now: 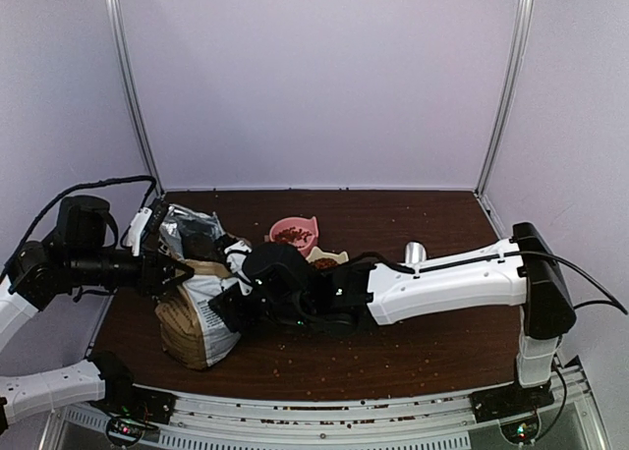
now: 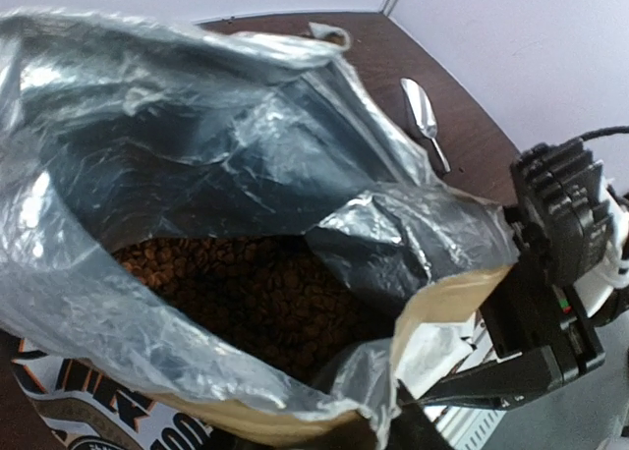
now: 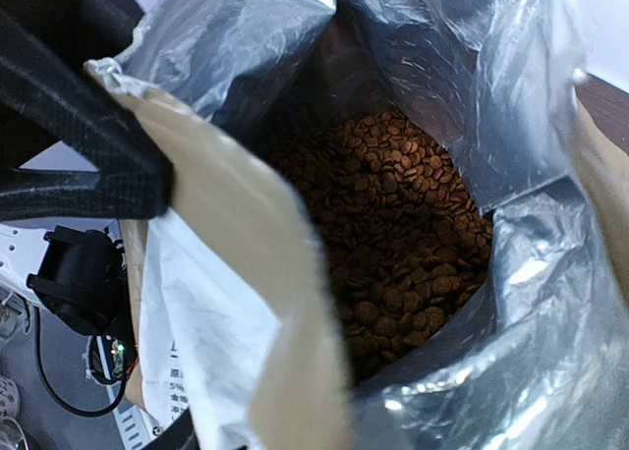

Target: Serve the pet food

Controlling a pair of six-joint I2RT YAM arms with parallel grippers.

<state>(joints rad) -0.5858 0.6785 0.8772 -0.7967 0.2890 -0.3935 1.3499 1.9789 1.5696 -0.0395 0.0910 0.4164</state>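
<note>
**Setting.** Pale lilac walls with metal corner posts enclose a dark wood counter (image 1: 423,322) speckled with stray pellets.

**Top view.**
- Printed bag (image 1: 197,317): lower left of centre, standing with its mouth up so the contents can be reached.
- Left end effector (image 1: 180,271): at the bag's left rim.
- Right end effector (image 1: 228,308): reaches across the frame to the opposite rim. The two seem placed to spread the mouth apart.
- Pink bowl (image 1: 307,224): just above centre, near the bag. It holds some pet food (image 1: 291,236), so it is probably the serving dish.
- Metal scoop (image 1: 415,251): right of the bowl, lying apart from both arms and not held.

**Left wrist view.**
- The foil-lined bag mouth fills the frame and gapes wide.
- Pet food (image 2: 256,293) is heaped deep inside, below centre.
- This arm's own fingers do not show, so I cannot tell whether they are closed on the rim.
- At lower right, one black finger of the other arm meets the tan edge of the bag.

**Right wrist view.**
- Most of the pet food (image 3: 393,234) sits at centre, low in the bag.
- A black finger (image 3: 79,126) crosses the upper left, and the tan rim runs beneath it.
- The bag wall passes between the jaws. I cannot tell whether they are clamped on it.
</note>
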